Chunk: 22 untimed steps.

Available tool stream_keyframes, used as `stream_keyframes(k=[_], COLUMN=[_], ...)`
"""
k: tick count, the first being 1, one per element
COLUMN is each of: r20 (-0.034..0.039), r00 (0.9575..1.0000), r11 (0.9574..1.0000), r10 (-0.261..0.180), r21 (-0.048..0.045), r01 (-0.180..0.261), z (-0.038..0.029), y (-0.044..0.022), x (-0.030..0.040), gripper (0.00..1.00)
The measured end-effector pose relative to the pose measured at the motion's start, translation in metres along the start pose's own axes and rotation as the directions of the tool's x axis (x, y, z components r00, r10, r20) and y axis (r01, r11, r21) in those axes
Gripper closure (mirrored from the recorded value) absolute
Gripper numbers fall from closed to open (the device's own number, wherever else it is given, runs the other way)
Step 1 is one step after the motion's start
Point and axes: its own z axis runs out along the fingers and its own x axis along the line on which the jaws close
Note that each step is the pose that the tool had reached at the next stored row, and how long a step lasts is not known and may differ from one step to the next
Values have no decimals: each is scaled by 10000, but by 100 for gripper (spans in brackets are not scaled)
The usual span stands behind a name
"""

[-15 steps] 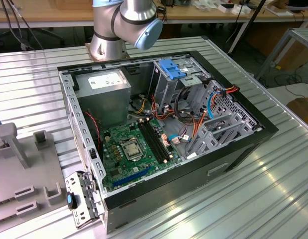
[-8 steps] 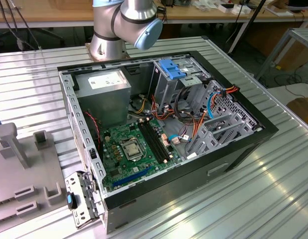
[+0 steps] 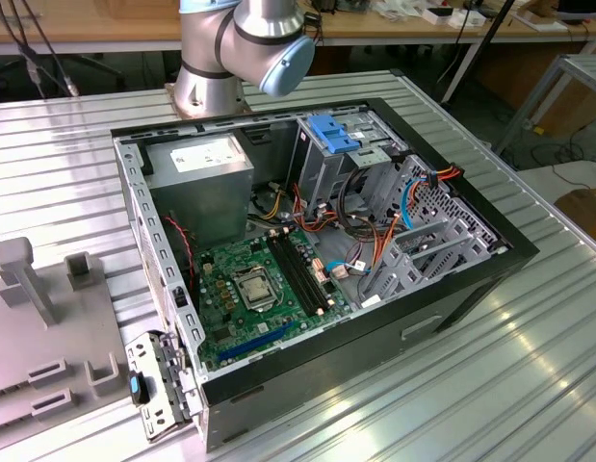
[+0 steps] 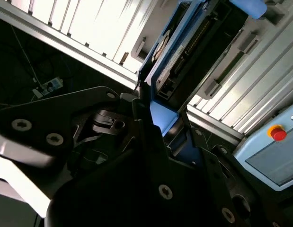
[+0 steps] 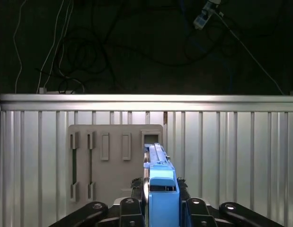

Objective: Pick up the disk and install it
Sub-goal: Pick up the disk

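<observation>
table (image 3: 529, 375): ribbed aluminium, carrying the computer case, fixture plate and robot arm.
computer case (image 3: 375, 351): black metal, open-sided, lying flat mid-frame in the exterior view with its insides facing up.
robot arm (image 3: 230, 48): silver with a pale-blue joint cap, rising from the table at the top centre of the exterior view, just behind the computer case.
fixture plate (image 3: 47, 337): flat grey plastic with slots and upright posts, at the exterior view's lower left, apart from the computer case. In the first wrist view I see what looks like the same slotted plate (image 5: 115, 142) lying on the table beyond the pincer.
power supply (image 3: 196, 183): a silver metal box in the case corner nearest the robot arm.
motherboard (image 3: 235, 298): green, flat on the case floor, towards the exterior view's lower left.
latch plate (image 3: 331, 130): ridged light-blue plastic, on top of the grey drive cage at the far side of the case.
disk (image 5: 160, 175): a dark grey rectangular hard drive in a bright blue plastic carrier, standing on edge between the pincer's fingers. It reaches past them towards the fixture plate, and I cannot tell whether it touches. In the second wrist view its flat side (image 4: 179, 52) runs away from the fingers.
pincer (image 5: 160, 189): black metal, clamped on the disk, one finger against each broad face.
clip (image 3: 137, 388): tiny, blue, on a perforated silver bracket at the case's near corner, in the exterior view's lower left.
</observation>
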Motion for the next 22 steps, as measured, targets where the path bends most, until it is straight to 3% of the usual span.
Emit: stream_keyframes(k=[6, 8, 11, 13, 16, 21, 22], r20=[-3, -5, -3, -5, -6, -7, -7], r00=[10000, 10000, 10000, 10000, 10000, 10000, 10000], r11=[10000, 10000, 10000, 10000, 10000, 10000, 10000], r10=[0, 0, 0, 0, 0, 0, 0], r21=[0, -3, 1, -2, -1, -2, 0], r01=[0, 0, 0, 0, 0, 0, 0], z=[-292, -445, -615, -785, -966, -968, -966], y=[0, 0, 1, 1, 1, -5, -33], x=[-4, -7, -9, -12, -15, -15, -15], gripper=[63, 63, 63, 63, 63, 63, 63])
